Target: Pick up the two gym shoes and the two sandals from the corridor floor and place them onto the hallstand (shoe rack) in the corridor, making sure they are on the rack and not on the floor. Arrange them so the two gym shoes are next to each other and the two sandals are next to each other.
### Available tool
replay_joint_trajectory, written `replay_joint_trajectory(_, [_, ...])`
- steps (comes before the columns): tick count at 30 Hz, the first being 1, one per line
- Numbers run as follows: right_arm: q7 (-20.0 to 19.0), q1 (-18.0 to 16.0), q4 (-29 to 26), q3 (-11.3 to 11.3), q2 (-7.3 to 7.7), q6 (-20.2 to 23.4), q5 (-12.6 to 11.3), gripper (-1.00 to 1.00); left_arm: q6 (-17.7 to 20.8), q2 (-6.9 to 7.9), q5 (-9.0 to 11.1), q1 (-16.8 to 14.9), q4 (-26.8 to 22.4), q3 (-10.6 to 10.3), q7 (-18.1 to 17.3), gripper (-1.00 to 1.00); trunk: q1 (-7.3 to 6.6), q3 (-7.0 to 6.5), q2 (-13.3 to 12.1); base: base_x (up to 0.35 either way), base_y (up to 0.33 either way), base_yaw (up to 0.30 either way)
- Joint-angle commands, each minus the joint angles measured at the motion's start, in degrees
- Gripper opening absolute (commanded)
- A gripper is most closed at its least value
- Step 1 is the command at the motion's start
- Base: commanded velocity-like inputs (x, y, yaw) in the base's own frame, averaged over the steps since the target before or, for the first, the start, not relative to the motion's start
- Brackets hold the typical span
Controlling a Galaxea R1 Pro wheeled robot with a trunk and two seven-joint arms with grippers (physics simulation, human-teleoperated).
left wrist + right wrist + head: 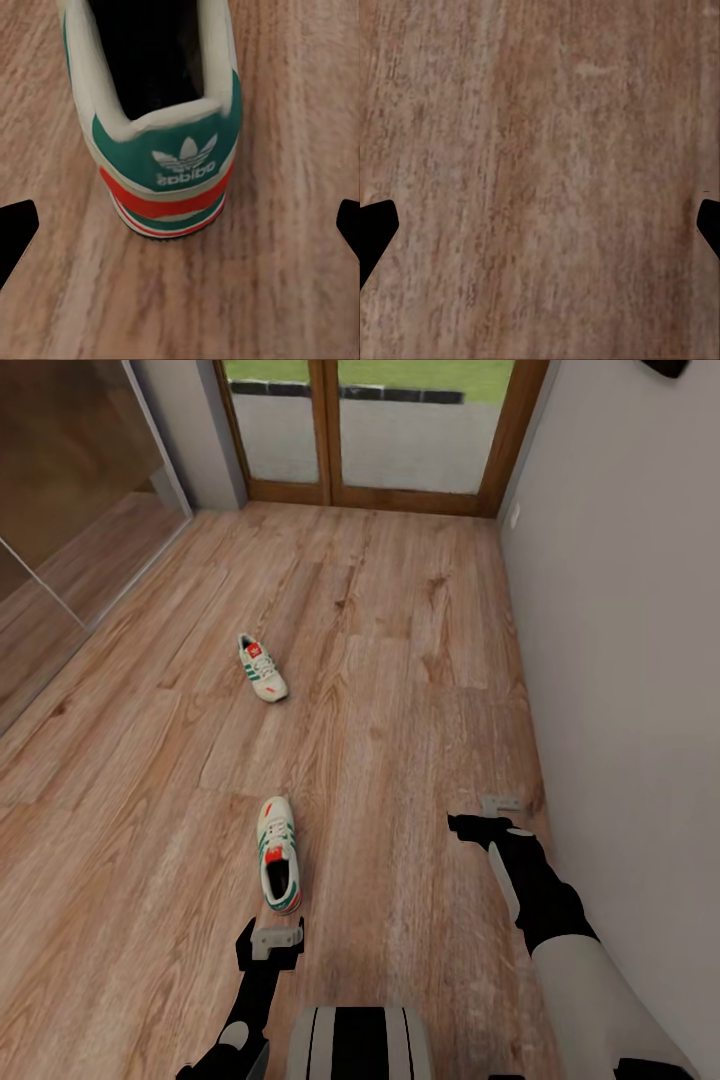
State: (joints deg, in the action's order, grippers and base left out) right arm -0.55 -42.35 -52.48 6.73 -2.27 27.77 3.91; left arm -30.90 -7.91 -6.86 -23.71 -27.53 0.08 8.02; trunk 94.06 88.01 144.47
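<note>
Two white gym shoes with green stripes lie on the wood-plank corridor floor [400,690]. The near gym shoe [279,854] lies just ahead of my left gripper [270,943], heel toward it. In the left wrist view its green and red heel [169,161] sits between and beyond the two black fingertips [15,229], which stand wide apart, so the gripper is open. The far gym shoe [262,667] rests about a metre farther on. My right gripper [487,818] hangs open over bare floor [540,180] near the right wall. The sandals and hallstand are out of view.
A grey wall [620,610] runs along the right side. A wooden-framed glass door [370,430] closes the far end of the corridor. A tall mirrored wardrobe [70,510] stands at the left. Bare floor lies between the shoes and the wall.
</note>
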Motion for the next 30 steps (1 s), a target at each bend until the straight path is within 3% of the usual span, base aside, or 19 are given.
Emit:
replay_joint_trajectory(1, [-0.08, -0.03, -0.08, 0.13, -0.05, 0.3, 0.4, 1.0, -0.13, -0.01, -0.61, -0.02, 0.03, 0.01, 0.5, 1.0, 0.01, 0.03, 0.01, 0.159, 0.0, 0.0])
replay_joint_trajectory(11, [-0.09, -0.02, -0.08, 0.13, -0.08, 0.31, 0.4, 1.0, -0.13, -0.01, -0.61, -0.02, 0.03, 0.01, 0.5, 1.0, 0.01, 0.03, 0.01, 0.045, 0.0, 0.0])
replay_joint_trajectory(20, [-0.12, -0.02, -0.08, 0.17, -0.04, 0.3, 0.4, 1.0, -0.13, 0.0, -0.61, -0.02, 0.02, 0.01, 0.57, 1.0, 0.01, 0.03, 0.01, 0.202, 0.0, 0.0])
replay_joint_trajectory(30, [-0.09, -0.04, -0.08, 0.17, -0.05, 0.29, 0.39, 1.0, -0.13, 0.0, -0.61, -0.02, 0.02, 0.01, 0.59, 1.0, 0.01, 0.03, 0.01, 0.018, 0.0, 0.0])
